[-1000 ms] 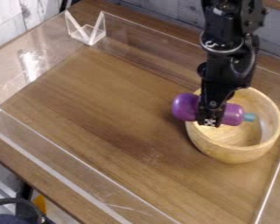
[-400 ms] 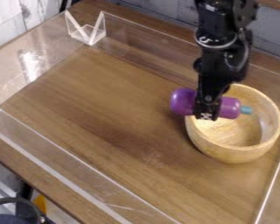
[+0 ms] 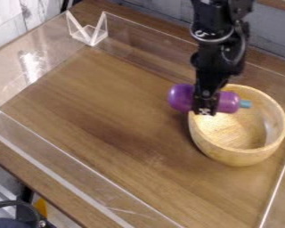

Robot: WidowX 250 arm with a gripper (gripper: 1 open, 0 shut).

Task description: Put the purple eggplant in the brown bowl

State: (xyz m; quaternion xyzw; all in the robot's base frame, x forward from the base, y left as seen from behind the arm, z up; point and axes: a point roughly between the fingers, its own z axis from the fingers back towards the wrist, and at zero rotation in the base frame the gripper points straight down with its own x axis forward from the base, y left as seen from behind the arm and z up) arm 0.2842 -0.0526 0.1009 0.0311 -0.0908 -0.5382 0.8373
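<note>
The purple eggplant (image 3: 183, 96) hangs crosswise between the fingers of my black gripper (image 3: 207, 101), which points almost straight down and is shut on its middle. Its teal stem cap (image 3: 244, 104) sticks out to the right. It is held just above the far left rim of the brown bowl (image 3: 235, 160), a wide wooden bowl at the right of the table whose golden inside shows nothing in it. The arm hides the eggplant's middle and part of the bowl's far rim.
The wooden tabletop (image 3: 103, 107) is fenced by low clear plastic walls (image 3: 61, 178) at the front and left. A clear plastic stand (image 3: 85, 27) sits at the back left corner. The bowl lies close to the table's right edge.
My gripper, still holding the eggplant, has shifted left and a little up, from over the bowl's inside to over its far left rim. The bowl has not moved.
</note>
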